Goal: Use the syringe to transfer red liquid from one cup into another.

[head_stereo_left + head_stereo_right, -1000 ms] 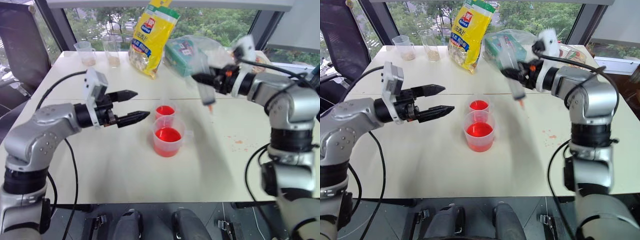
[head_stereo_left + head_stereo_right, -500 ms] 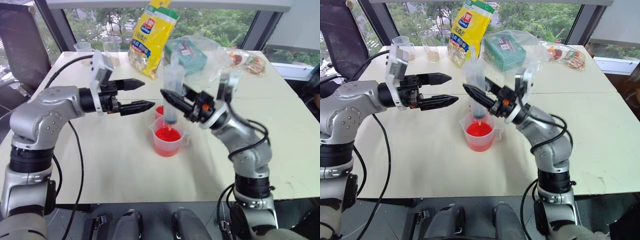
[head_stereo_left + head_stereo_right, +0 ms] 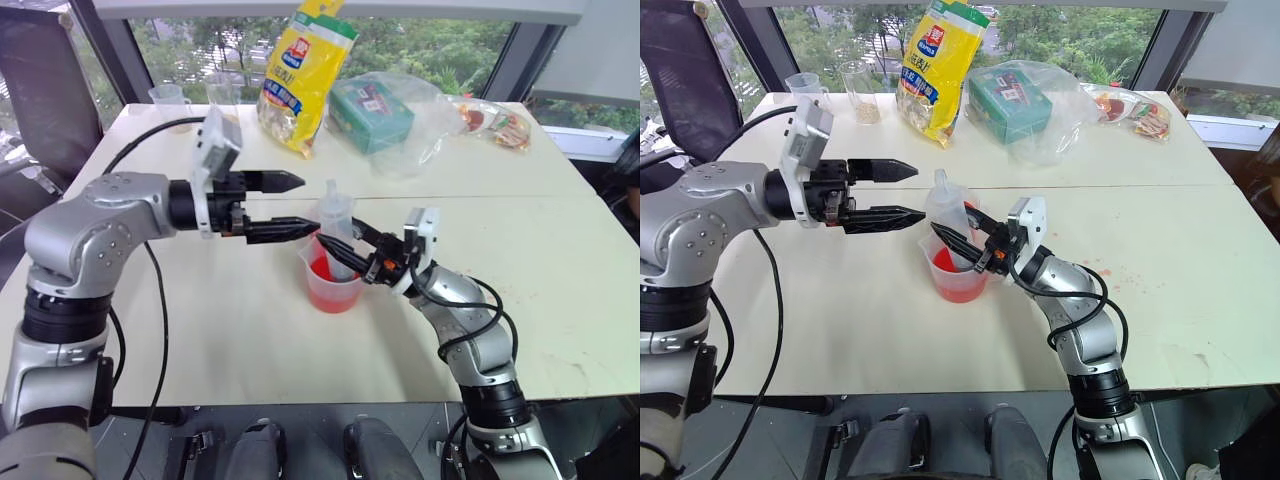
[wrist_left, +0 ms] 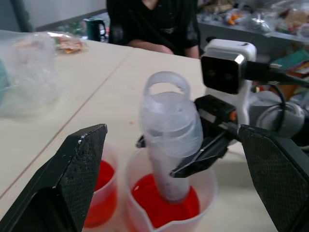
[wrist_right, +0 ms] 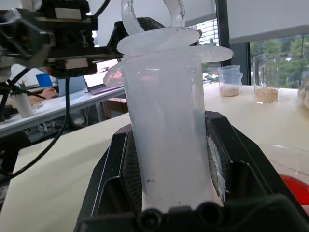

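The syringe (image 3: 335,228) stands nearly upright in the wide handled cup (image 3: 331,292), its lower end down in the red liquid (image 4: 161,207). My right gripper (image 3: 340,243) is shut on the syringe's clear barrel (image 5: 166,121), reaching in from the right. My left gripper (image 3: 308,205) is open and level, coming from the left with its fingertips (image 4: 79,164) just short of the syringe's top, not touching it. The small handleless cup (image 4: 102,191) with red liquid sits just behind the big one, mostly hidden in the eye views.
A yellow bag (image 3: 305,75), a green box in a clear plastic bag (image 3: 372,100) and snack packets (image 3: 490,120) lie at the table's far side. Two clear jugs (image 3: 170,100) stand far left. Red spots (image 3: 1105,270) mark the table. A person in black (image 4: 154,24) sits beyond.
My right arm swung the syringe from high on the right down and leftward into the big cup. My left gripper edged right toward the syringe's top and stayed open.
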Controlling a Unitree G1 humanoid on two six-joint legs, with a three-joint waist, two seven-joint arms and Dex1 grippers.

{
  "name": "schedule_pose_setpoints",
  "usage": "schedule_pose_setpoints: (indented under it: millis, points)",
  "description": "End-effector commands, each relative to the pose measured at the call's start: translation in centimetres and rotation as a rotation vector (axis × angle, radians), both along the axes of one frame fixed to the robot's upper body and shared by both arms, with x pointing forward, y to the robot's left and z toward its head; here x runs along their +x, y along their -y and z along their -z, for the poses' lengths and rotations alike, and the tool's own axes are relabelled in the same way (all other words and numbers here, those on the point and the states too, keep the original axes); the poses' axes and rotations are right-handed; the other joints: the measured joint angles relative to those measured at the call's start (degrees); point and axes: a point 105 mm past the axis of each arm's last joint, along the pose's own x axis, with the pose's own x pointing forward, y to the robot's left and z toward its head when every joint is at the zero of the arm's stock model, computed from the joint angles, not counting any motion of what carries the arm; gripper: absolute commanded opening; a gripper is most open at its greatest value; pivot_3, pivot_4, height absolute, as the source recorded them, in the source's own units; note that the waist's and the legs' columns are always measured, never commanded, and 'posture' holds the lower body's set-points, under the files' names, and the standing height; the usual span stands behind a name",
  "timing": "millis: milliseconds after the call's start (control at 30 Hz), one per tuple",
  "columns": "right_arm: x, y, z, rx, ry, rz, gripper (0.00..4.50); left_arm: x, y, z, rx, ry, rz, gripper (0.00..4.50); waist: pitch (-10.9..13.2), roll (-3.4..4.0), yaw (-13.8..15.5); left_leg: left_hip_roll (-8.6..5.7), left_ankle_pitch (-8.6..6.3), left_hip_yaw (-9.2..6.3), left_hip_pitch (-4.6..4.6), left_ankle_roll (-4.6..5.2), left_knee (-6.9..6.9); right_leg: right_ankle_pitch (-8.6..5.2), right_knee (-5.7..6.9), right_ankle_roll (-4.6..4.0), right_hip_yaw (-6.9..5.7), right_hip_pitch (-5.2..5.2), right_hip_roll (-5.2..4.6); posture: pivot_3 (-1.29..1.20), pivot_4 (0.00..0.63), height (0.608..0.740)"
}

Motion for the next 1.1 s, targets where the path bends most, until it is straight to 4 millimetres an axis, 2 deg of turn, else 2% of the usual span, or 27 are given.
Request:
schedule_pose_setpoints:
  millis: [33, 267, 533, 900, 1100]
  points:
    - [-0.3, -0.3, -0.2, -0.001, 0.019, -0.015, 1.44, -0.7, 0.6, -0.4, -0.011, 0.016, 0.042, 4.50, 0.00, 0.00, 0.01, 0.00, 0.00, 0.00, 0.00, 0.00, 0.00, 0.00, 0.00, 0.00, 0.00, 0.00, 0.00, 0.00, 0.150, 0.740]
    - [-0.5, -0.6, 0.3, -0.039, 0.009, -0.043, 1.44, -0.9, 2.0, -0.2, -0.032, -0.008, 0.088, 4.50, 0.00, 0.00, -0.02, 0.00, 0.00, -0.01, 0.03, 0.00, 0.01, 0.00, 0.00, 0.00, 0.00, 0.03, 0.00, 0.00, 0.150, 0.740]
    - [-0.6, -0.6, 0.0, -0.062, -0.009, -0.064, 1.44, -1.2, 2.6, -0.3, -0.022, 0.001, 0.120, 4.50, 0.00, -0.01, 0.00, 0.00, 0.00, -0.02, 0.11, 0.00, 0.01, 0.00, 0.00, 0.00, 0.00, 0.12, 0.00, 0.00, 0.150, 0.740]
    - [-0.3, -0.5, -0.1, -0.068, -0.025, -0.064, 1.44, -1.1, -0.2, -1.3, -0.005, 0.019, 0.034, 4.50, 0.00, -0.01, -0.03, 0.00, 0.00, -0.04, 0.12, 0.00, 0.01, 0.00, 0.00, 0.00, -0.01, 0.14, 0.01, 0.00, 0.150, 0.740]
    - [-0.1, -0.5, -0.1, -0.078, -0.025, -0.069, 1.44, -1.5, 0.1, -1.5, -0.036, -0.002, 0.050, 4.50, 0.00, -0.01, 0.03, 0.00, 0.00, -0.05, 0.12, 0.00, 0.02, 0.00, -0.01, 0.00, -0.02, 0.17, 0.00, 0.00, 0.150, 0.740]
